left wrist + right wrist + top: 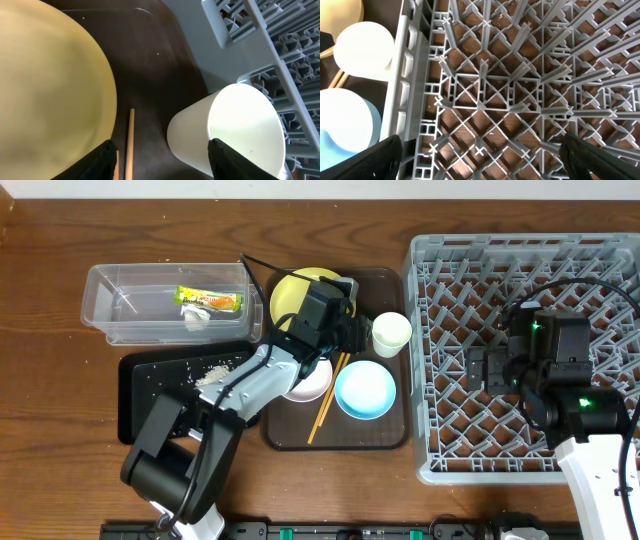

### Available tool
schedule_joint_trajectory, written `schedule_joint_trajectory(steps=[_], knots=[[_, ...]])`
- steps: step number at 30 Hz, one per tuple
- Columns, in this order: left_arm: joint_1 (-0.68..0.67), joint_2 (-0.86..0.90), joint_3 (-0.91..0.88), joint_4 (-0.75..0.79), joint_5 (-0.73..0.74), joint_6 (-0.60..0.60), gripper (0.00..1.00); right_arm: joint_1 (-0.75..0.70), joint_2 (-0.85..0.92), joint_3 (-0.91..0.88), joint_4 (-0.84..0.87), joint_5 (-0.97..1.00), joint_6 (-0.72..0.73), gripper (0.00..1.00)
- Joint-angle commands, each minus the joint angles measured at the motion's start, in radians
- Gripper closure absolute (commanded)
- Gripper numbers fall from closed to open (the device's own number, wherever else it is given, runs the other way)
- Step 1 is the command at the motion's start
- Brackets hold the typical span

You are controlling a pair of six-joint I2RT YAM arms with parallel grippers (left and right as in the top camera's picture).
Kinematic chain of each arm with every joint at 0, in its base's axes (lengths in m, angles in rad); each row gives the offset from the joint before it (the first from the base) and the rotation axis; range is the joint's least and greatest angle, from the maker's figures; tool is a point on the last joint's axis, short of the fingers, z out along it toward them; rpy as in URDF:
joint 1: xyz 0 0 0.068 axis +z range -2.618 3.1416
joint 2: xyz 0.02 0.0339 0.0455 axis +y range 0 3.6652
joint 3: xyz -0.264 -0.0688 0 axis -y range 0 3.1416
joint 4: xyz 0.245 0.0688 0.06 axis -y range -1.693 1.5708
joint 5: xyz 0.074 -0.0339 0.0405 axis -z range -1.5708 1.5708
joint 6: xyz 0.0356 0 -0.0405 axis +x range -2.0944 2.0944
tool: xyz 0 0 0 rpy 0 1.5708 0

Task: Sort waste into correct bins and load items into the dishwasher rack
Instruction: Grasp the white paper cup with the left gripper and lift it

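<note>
Cup (240,125) stands on the brown tray (155,60), right in front of the left gripper (162,165), by its right finger. Plate (45,90) is by the left finger, and a chopstick (131,145) lies between plate and cup, in the gap between the fingers (102,162). Left gripper is part open and holds nothing. Whether the right finger touches the cup cannot be told.

Overhead view: blue bowl (365,390) is just on the near side of that gripper on the same tray, and the white bowl (310,385) lies under the left arm, partly hidden. Rack (485,90) sits just beyond the cup.

Right gripper (482,160) hangs over the rack floor near its left wall, fingers wide apart, nothing between them. Only lattice and pegs lie below it. Cup and blue bowl are to its left, outside the wall.

Well left of the left gripper, the tub (110,320) holds the wrapper (215,300) and the tissue (195,318). The black tray (135,405) lies just beside the tub, with rice (212,372) scattered on it.
</note>
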Motion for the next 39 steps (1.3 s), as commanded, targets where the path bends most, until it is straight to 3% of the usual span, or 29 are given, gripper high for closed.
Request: schedule_joint_trajectory(steps=[1,13,17,21,27,31,35,39], knots=[[-0.006,0.004,0.019,0.008,0.011,-0.014,0.38,-0.011,-0.005,0.019,0.002,-0.008,-0.011,0.01],[-0.038,0.004,0.019,0.035,0.031,-0.016,0.38,-0.011,-0.005,0.019,0.002,-0.007,-0.011,0.01],[-0.050,0.023,0.019,0.031,0.013,-0.017,0.42,-0.011,-0.005,0.019,0.002,-0.007,-0.011,0.01],[-0.051,0.053,0.019,0.030,-0.003,-0.017,0.53,-0.011,-0.005,0.019,0.001,-0.007,-0.011,0.01],[-0.050,0.055,0.019,0.013,-0.003,-0.017,0.78,-0.011,-0.005,0.019,0.001,-0.008,-0.011,0.01],[-0.049,0.055,0.019,-0.019,-0.003,-0.016,0.81,-0.011,-0.005,0.019,0.002,-0.007,-0.011,0.01],[-0.034,0.051,0.019,-0.027,-0.002,-0.017,0.92,-0.011,-0.005,0.019,0.002,-0.008,-0.011,0.01],[0.016,0.003,0.019,-0.034,0.023,-0.026,0.94,-0.011,-0.005,0.019,0.005,-0.007,-0.011,0.01]])
